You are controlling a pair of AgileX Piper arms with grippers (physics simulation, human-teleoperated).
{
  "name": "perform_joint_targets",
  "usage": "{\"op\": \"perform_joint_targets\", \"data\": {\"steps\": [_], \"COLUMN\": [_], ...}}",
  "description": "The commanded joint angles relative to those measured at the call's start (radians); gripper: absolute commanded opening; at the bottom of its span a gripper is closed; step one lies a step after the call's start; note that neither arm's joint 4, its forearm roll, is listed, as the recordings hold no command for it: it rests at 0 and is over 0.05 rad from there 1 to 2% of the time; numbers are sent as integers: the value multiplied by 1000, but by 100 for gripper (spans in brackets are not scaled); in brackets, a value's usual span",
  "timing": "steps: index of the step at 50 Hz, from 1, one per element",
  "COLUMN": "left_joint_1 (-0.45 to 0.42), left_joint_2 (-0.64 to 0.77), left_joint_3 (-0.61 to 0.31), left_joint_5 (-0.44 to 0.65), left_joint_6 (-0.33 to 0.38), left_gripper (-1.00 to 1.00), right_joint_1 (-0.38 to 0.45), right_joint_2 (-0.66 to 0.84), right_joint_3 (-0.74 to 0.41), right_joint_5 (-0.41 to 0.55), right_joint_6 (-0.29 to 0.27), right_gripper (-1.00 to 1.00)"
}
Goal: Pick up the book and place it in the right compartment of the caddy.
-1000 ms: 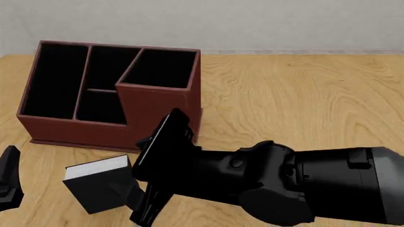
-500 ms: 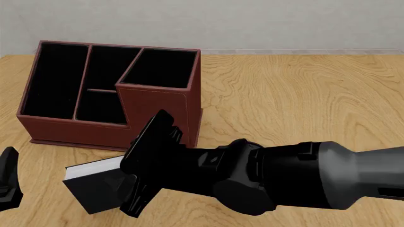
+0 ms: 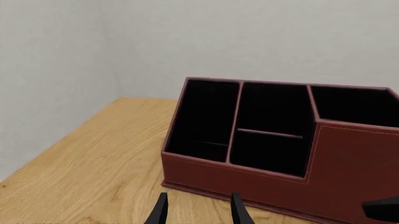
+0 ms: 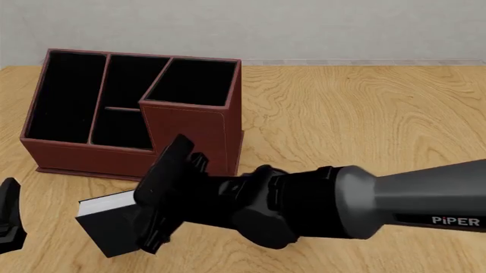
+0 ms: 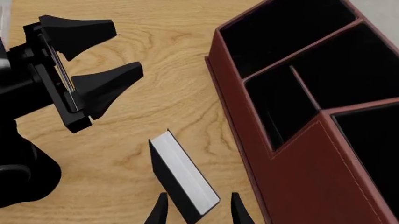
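Right now your right gripper (image 5: 198, 211) hangs with its jaws open to one side of the book (image 5: 182, 179), which lies on the table (image 4: 365, 119) just before the caddy (image 4: 129, 108), nothing gripped, so closing should catch its thickness.

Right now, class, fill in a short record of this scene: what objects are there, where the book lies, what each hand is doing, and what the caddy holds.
objects: book, caddy, wooden table
book position: on the table, in front of the caddy, apart from it
right hand: open, fingertips off to one side of the book, not closed on it
left hand: open, holding nothing, beside the book
right compartment: nothing visible inside
other sections: nothing visible inside
task stage: book not yet picked up
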Motion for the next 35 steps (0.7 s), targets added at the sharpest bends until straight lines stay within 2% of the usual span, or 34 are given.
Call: {"op": "perform_joint_targets", "data": {"steps": [1,22,35], "left_joint_1": [10,16,20], "left_joint_2": [0,0,0], "left_joint_3": [0,0,0], "left_joint_5": [6,9,9], "left_joint_6": [-1,-1,-4], "left_gripper": [100,100,100], "right_joint_1": [-6,8,13], "right_joint_2": [41,60,75], "right_joint_3": [-37,-36,-37], "right_joint_5": [7,-19,-22], "right_joint_6": [-4,26,25], "right_gripper": [100,100,100]}}
